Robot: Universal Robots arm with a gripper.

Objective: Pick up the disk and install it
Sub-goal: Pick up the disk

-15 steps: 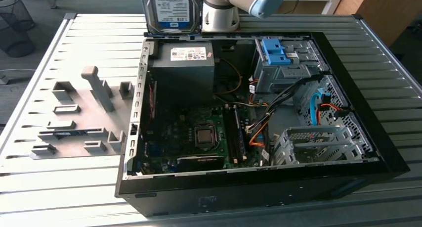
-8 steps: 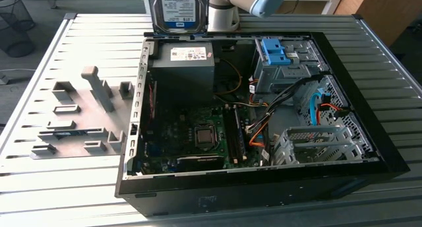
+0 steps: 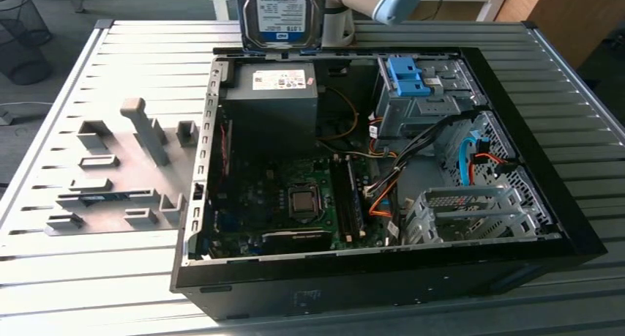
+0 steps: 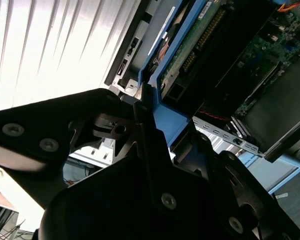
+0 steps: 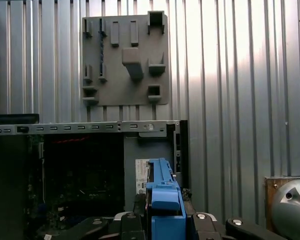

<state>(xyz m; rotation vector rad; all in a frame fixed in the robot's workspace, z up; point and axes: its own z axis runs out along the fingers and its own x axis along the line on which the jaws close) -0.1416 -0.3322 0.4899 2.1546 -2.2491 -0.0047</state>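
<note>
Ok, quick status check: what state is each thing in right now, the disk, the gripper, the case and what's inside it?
disk: lifted, upright, label facing the exterior view, not yet in the case.
gripper: shut on the disk at its blue frame.
computer case: on its side, open, inside exposed.
blue bracket: sitting in the drive cage.
power supply: mounted in the case.

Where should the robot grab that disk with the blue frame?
By the blue frame at its end, from above. The disk hangs upright, flat and thin, so the gripper can pinch across the frame's narrow edge, as it does here.
</note>
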